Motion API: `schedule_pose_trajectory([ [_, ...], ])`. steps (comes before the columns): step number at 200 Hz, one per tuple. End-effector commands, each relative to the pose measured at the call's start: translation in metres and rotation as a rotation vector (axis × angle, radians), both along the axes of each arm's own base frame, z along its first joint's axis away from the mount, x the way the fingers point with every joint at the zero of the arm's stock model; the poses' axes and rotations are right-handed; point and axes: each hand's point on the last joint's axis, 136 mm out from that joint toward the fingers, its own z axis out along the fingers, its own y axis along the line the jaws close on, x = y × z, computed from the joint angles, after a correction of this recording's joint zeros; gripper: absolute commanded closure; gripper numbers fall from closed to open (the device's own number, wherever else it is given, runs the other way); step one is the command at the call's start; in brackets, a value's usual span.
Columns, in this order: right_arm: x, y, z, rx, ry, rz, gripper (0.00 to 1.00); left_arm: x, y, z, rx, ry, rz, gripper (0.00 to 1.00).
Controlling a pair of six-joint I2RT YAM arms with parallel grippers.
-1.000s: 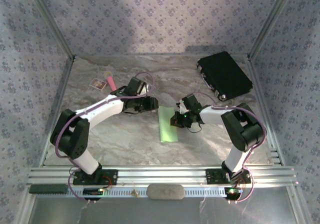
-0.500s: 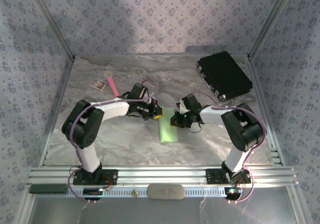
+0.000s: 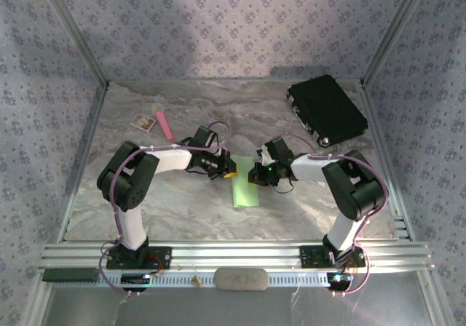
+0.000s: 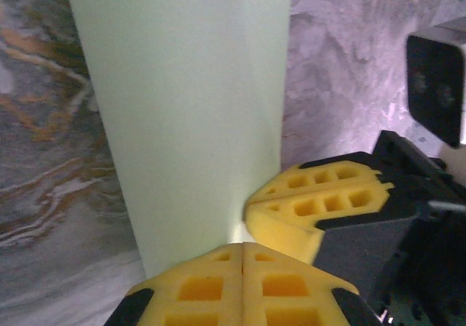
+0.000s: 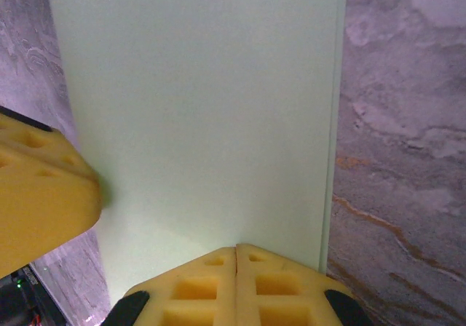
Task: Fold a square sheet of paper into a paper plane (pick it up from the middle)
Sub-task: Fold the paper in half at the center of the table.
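Note:
The square sheet of paper [image 3: 245, 189] lies on the marble table as a long lime-green strip, folded in half. Two layers show along its right edge in the right wrist view [image 5: 204, 108]. My left gripper [image 3: 228, 170] is shut, and its yellow tips rest at the strip's left edge. My right gripper [image 3: 255, 175] is also shut and sits on the strip from the other side. Each wrist view catches the other gripper's yellow fingers [image 4: 313, 206] [image 5: 44, 188] close by. The paper plane is not made yet.
A black case [image 3: 326, 110] lies at the back right. A pink stick [image 3: 164, 124] and a small white card [image 3: 143, 122] lie at the back left. A grey oblong [image 3: 242, 278] sits on the near rail. Patterned walls close in the table [image 3: 182, 202].
My left arm has swung right and towards me onto the strip's left edge, and its gripper has closed. The right arm and the paper have stayed put.

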Motion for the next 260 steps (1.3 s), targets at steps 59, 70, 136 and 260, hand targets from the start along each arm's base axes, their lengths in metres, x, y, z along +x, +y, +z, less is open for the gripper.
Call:
schedule_pose_trajectory([
  [59,-0.029,-0.034,-0.050,-0.192,0.125,-0.052,1.00,-0.021,0.034,-0.048,0.201,0.023,-0.029,1.00],
  [70,-0.029,-0.036,-0.050,-0.203,0.123,-0.055,1.00,-0.022,0.037,-0.050,0.205,0.028,-0.027,1.00],
  [136,-0.029,-0.036,-0.050,-0.212,0.116,-0.058,1.00,0.009,0.015,0.001,0.096,-0.074,-0.020,1.00],
  [260,-0.030,-0.037,-0.051,-0.216,0.114,-0.059,1.00,0.014,0.026,-0.041,0.161,-0.010,-0.011,1.00],
])
